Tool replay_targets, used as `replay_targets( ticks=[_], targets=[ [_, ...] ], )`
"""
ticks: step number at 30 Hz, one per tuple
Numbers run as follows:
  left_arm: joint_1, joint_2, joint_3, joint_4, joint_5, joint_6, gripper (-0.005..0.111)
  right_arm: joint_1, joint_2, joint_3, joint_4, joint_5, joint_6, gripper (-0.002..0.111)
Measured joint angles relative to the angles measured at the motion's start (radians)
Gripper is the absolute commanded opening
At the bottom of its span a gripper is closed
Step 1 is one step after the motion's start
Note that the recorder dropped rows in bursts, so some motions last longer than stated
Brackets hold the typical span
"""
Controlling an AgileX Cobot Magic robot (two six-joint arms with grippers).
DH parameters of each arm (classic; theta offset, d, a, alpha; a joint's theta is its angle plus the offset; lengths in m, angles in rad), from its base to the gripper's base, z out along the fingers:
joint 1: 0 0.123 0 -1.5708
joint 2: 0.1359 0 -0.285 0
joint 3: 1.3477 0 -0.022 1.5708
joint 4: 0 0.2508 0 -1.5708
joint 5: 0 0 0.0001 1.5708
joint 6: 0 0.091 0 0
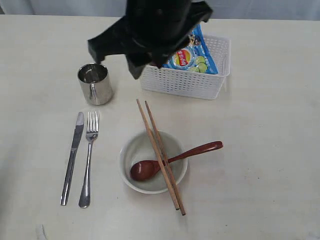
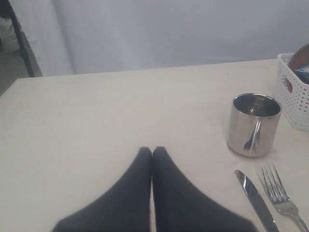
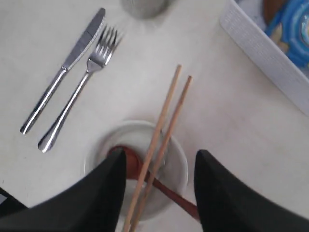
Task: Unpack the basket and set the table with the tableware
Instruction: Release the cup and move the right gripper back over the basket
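Note:
The white basket [image 1: 187, 82] stands at the back of the table [image 1: 270, 165] with a blue chip bag [image 1: 192, 56] inside; a brown rounded edge [image 2: 300, 54] shows in it too. Laid out in front are the steel cup [image 1: 95, 84], knife [image 1: 73, 155], fork [image 1: 88, 162] and the off-white bowl [image 1: 145, 186]. The wooden spoon [image 1: 175, 158] rests in the bowl and the chopsticks [image 1: 161, 157] lie across it. My right gripper [image 3: 160, 158] hangs open high above the bowl [image 3: 176, 157], holding nothing. My left gripper [image 2: 152, 151] is shut and empty, well above bare table beside the cup [image 2: 254, 124].
A black arm [image 1: 155, 25] hangs over the basket's left end and hides part of it. The knife [image 2: 256, 200] and fork [image 2: 282, 195] lie near the left gripper. Bare tabletop spreads to the right of the bowl and along the front edge.

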Motion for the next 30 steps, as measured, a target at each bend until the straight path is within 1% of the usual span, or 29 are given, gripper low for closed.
replay_targets(
  ticks=[4,6,7,10,11,14,16,18,20,22,23,25,26,27,28,29,30],
  targets=[
    [0.0,0.0,0.0,0.0,0.0,0.0,0.0,-0.049,-0.126,0.149,0.001,0.0,0.007,0.044],
    [0.0,0.0,0.0,0.0,0.0,0.0,0.0,-0.096,-0.205,0.223,0.001,0.0,0.012,0.039],
    [0.0,0.0,0.0,0.0,0.0,0.0,0.0,-0.118,-0.237,0.252,0.001,0.0,0.012,0.031],
    [0.0,0.0,0.0,0.0,0.0,0.0,0.0,-0.202,-0.346,0.354,-0.001,0.0,0.02,0.002],
    [0.0,0.0,0.0,0.0,0.0,0.0,0.0,-0.235,-0.381,0.387,-0.001,0.0,0.02,0.0],
    [0.0,0.0,0.0,0.0,0.0,0.0,0.0,-0.346,-0.463,0.471,-0.003,-0.032,-0.01,0.0],
    [0.0,0.0,0.0,0.0,0.0,0.0,0.0,-0.423,-0.482,0.497,0.007,-0.053,-0.039,0.0],
    [0.0,0.0,0.0,0.0,0.0,0.0,0.0,-0.517,-0.472,0.508,0.068,-0.067,-0.113,0.0],
    [0.0,0.0,0.0,0.0,0.0,0.0,0.0,-0.612,-0.432,0.509,0.204,-0.061,-0.235,0.0],
    [0.0,0.0,0.0,0.0,0.0,0.0,0.0,-0.679,-0.386,0.51,0.365,-0.041,-0.361,0.0],
    [0.0,0.0,0.0,0.0,0.0,0.0,0.0,-0.707,-0.351,0.515,0.461,-0.038,-0.424,0.0],
    [0.0,0.0,0.0,0.0,0.0,0.0,0.0,-0.736,-0.302,0.517,0.549,-0.06,-0.518,0.0],
    [0.0,0.0,0.0,0.0,0.0,0.0,0.0,-0.745,-0.28,0.517,0.582,-0.1,-0.554,0.0],
    [0.0,0.0,0.0,0.0,0.0,0.0,0.0,-0.747,-0.262,0.517,0.591,-0.135,-0.57,0.002],
    [0.0,0.0,0.0,0.0,0.0,0.0,0.0,-0.749,-0.246,0.514,0.594,-0.181,-0.583,0.006],
    [0.0,0.0,0.0,0.0,0.0,0.0,0.0,-0.751,-0.229,0.505,0.594,-0.225,-0.592,0.013],
    [0.0,0.0,0.0,0.0,0.0,0.0,0.0,-0.751,-0.216,0.493,0.594,-0.259,-0.594,0.023]
  ],
)
